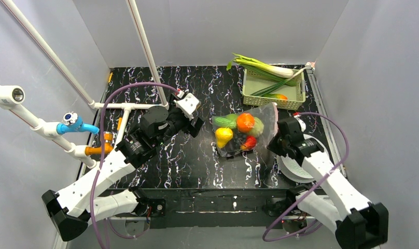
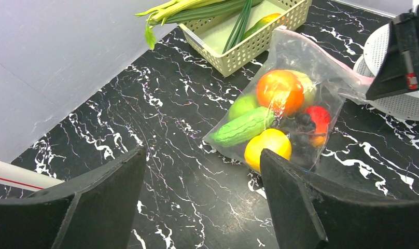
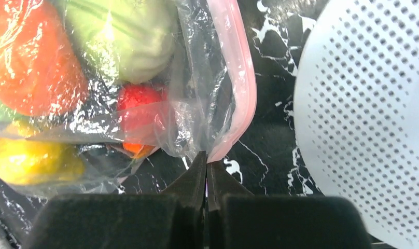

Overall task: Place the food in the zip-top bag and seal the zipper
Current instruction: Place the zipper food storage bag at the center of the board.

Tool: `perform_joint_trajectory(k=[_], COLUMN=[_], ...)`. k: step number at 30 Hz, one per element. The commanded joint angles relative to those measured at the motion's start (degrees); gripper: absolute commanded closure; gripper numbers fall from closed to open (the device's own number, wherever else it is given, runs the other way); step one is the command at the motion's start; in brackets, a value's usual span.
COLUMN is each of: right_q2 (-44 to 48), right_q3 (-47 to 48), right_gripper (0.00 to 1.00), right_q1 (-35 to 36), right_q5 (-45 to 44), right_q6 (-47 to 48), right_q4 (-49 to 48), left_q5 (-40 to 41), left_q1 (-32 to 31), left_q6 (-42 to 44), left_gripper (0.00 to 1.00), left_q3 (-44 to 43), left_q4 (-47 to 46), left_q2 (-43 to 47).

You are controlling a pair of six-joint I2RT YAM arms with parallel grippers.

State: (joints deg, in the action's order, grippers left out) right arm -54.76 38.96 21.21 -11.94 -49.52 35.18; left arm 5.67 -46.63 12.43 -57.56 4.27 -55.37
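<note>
two arms work over the black marbled counter [image 1: 171,166] in the top view. the zip-top bag [image 1: 267,115] lies mid-counter with the food [image 1: 245,122] inside it, just in front of the pale green basket [image 1: 259,100] that has a leek [image 1: 259,66] lying across it. the left claw [image 1: 194,126] is just left of the bag and the right claw [image 1: 275,140] is at its right edge.

from the left wrist we see its fingers [image 2: 295,202] spread wide with nothing between them, and the bag ahead on the counter.

from the right wrist we see the tips pressed together on the near end of the pink zipper [image 3: 245,78], with a white perforated plate [image 3: 363,119] beside it.
</note>
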Motion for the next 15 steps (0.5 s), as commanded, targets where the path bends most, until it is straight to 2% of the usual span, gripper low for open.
perform_joint_trajectory(k=[1, 3, 4, 5, 8, 15], right_q2=[6.8, 10.5, 12.0, 13.3, 15.5, 17.1], right_q3=[-2.7, -3.6, -3.9, -4.0, -2.7, 7.1], right_gripper=[0.99, 0.95, 0.89, 0.78, 0.58, 0.20], right_q1=[-0.2, -0.2, -0.2, -0.2, -0.2, -0.2], right_q5=[0.8, 1.1, 1.4, 1.9, 4.0, 0.6], right_q6=[-3.7, -3.7, -3.2, -2.2, 1.8, 14.8], right_q4=[3.7, 3.6, 3.2, 2.9, 1.3, 3.8], left_q5=[1.5, 1.9, 2.0, 2.1, 2.2, 3.7], left_q1=[-0.5, -0.6, -0.6, -0.6, -0.7, -0.9], left_q6=[-0.1, -0.4, -0.5, -0.7, -1.4, -3.1], left_gripper=[0.21, 0.21, 0.20, 0.20, 0.16, 0.02], left_q3=[0.6, 0.8, 0.8, 0.8, 0.9, 1.3], left_q4=[-2.0, -2.3, -2.4, -2.4, -2.7, -3.9], left_q2=[1.7, 1.8, 1.8, 1.8, 1.9, 3.2])
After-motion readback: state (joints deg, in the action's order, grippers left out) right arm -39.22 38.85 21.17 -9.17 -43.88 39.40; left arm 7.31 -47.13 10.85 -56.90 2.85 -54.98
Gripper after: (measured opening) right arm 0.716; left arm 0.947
